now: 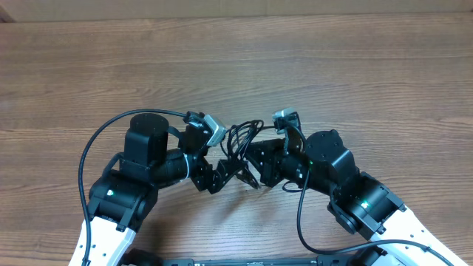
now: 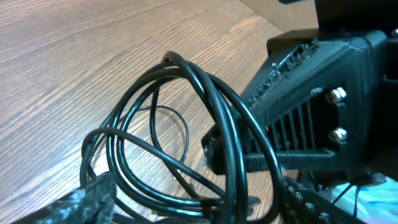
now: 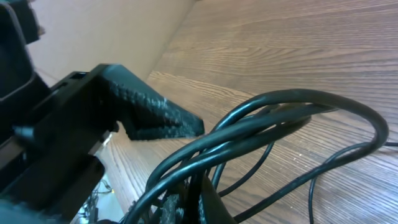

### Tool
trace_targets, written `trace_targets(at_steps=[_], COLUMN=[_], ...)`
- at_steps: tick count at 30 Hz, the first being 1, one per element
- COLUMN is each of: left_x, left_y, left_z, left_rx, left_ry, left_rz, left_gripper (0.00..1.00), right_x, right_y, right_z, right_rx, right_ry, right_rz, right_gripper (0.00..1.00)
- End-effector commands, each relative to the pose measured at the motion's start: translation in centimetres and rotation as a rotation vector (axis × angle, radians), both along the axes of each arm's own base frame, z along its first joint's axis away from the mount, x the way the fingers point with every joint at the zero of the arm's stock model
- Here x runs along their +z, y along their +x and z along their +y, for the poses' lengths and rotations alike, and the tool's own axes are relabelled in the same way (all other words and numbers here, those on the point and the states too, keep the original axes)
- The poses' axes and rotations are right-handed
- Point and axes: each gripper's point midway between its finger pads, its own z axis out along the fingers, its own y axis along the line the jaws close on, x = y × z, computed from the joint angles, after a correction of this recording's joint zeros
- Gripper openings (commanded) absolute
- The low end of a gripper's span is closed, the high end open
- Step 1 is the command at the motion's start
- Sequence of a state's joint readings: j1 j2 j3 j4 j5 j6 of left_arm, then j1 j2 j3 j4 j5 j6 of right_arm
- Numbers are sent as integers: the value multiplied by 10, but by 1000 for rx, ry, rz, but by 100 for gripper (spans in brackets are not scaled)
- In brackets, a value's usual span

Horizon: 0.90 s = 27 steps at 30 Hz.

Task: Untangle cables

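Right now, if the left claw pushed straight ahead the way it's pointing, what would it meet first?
The cables: their loops sit directly before the left claw. Just behind them is the right claw, though depth is unclear.

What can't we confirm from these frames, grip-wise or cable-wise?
Cables ends: too small overhead; wrist views cut them off at the edges.
Cable count: loops overlap in every view.
Left gripper closure: left wrist view cuts its fingers at the bottom edge.
Right gripper closure: right wrist view, loops cover its fingers.
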<state>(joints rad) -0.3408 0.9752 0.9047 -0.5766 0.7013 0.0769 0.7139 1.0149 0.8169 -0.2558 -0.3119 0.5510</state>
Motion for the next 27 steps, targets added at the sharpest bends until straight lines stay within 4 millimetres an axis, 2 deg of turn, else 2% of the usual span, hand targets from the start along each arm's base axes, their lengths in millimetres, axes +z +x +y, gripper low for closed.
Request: trace_targets(at_steps=[1, 3, 11, 18, 21, 25, 27], left_x=[5, 5, 6, 4, -5, -21, -25], left_y=[-1, -1, -2, -1, 14, 32, 34], left_z=[-1, -1, -2, 0, 13, 41, 47], left_rx=[1, 2, 4, 24, 170, 417, 461], left_ry=[-10, -10, -19, -17, 18, 77, 94], left_rz=[-4, -3, 13, 27, 77, 159, 171], left_gripper=[54, 36, 5, 4, 4, 4, 4], right_x=[14, 14, 16, 13, 8, 1, -4], right_y=[-3, -3, -7, -8, -10, -11, -11], right_z=[4, 4, 7, 6, 5, 3, 0], right_rx=[28, 28, 59, 58, 57, 53, 41], right_ry=[39, 38, 54, 43, 29, 6, -10], right_rz=[-16, -15, -15, -3, 15, 39, 51], right_gripper=[4, 4, 4, 4, 4, 4, 4])
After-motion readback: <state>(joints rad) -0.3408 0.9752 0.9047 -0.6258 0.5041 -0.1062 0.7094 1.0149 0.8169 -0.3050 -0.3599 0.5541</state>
